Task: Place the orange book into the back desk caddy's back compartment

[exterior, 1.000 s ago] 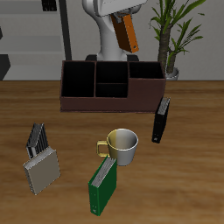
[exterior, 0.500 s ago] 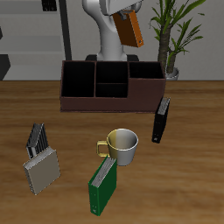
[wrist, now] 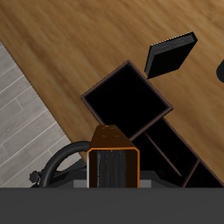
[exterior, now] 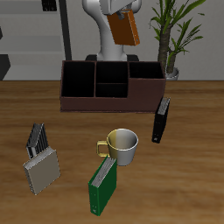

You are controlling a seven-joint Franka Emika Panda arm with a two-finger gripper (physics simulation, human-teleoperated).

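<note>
My gripper (exterior: 118, 8) is shut on the orange book (exterior: 123, 27) and holds it in the air, high above the back of the desk caddy (exterior: 105, 104). The book hangs slightly tilted and touches nothing else. The caddy is a wide, low reddish-brown box with dark dividers, standing at the back of the table. In the wrist view the orange book (wrist: 112, 160) juts out from the gripper. Below it lies an open dark cell of the caddy (wrist: 104, 78). The fingers themselves are partly hidden behind the book.
A black book (exterior: 162, 120) stands just in front of one end of the caddy; it also shows in the wrist view (wrist: 171, 54). A pale mug (exterior: 122, 146), a green book (exterior: 103, 185) and a grey book (exterior: 41, 168) stand nearer the table's front edge. A potted plant (exterior: 175, 35) stands behind the caddy.
The held orange book has risen a little and changed its tilt, swinging sideways and back. Everything on the table stays where it was.
</note>
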